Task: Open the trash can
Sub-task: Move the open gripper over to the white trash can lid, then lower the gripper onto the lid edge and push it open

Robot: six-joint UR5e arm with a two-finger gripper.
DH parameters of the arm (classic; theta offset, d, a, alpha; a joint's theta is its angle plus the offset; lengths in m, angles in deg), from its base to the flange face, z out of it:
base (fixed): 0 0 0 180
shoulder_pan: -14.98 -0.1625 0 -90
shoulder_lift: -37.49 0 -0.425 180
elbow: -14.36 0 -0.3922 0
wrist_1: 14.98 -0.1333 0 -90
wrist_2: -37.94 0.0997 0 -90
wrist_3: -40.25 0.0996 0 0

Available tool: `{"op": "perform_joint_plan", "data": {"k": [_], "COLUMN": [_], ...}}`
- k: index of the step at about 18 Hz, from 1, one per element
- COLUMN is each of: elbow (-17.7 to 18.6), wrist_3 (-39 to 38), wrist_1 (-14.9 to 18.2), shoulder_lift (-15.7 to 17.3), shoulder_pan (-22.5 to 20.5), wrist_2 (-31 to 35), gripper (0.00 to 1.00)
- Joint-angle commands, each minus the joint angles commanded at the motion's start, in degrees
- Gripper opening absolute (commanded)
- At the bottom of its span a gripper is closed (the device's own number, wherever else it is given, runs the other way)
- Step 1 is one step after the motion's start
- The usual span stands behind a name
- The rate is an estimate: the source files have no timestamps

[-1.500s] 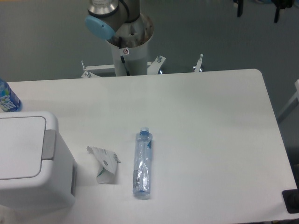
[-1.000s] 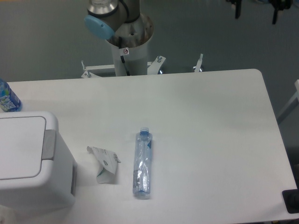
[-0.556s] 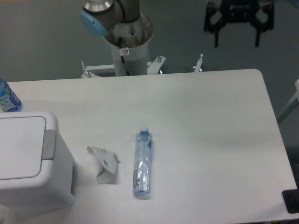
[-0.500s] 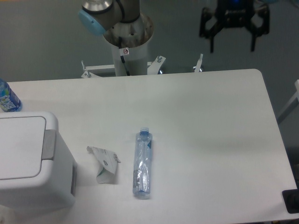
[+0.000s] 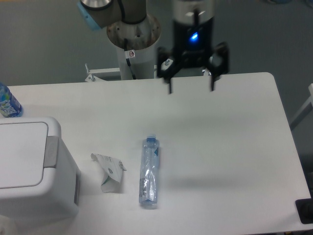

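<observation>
Trash can sitting lid-down at the counter's near-left corner, grey push tab untouched. Right of it: crumpled paper, then bottle. Well beyond, jaws wide open, holding nothing; approach step, probably needs to reach that tab.

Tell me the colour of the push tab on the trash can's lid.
Grey, against the white trash can; the push tab shows in the fixed camera view.
</observation>
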State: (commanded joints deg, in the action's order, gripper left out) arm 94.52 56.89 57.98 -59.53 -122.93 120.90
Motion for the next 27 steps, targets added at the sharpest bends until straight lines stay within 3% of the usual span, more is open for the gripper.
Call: {"op": "perform_joint_plan", "data": {"k": [7, 16, 27], "elbow": [-0.09, -0.26, -1.06], "wrist_3": [-16.19, -20.68, -22.88], "wrist_1": [-9.93, -11.96, -11.96], "shoulder_lift": [-4.05, -6.25, -7.74], "shoulder_pan": [5.81, 10.99, 17.15], "wrist_2": [-0.09, -0.17, -0.17], "gripper": [1.00, 1.00, 1.00]}}
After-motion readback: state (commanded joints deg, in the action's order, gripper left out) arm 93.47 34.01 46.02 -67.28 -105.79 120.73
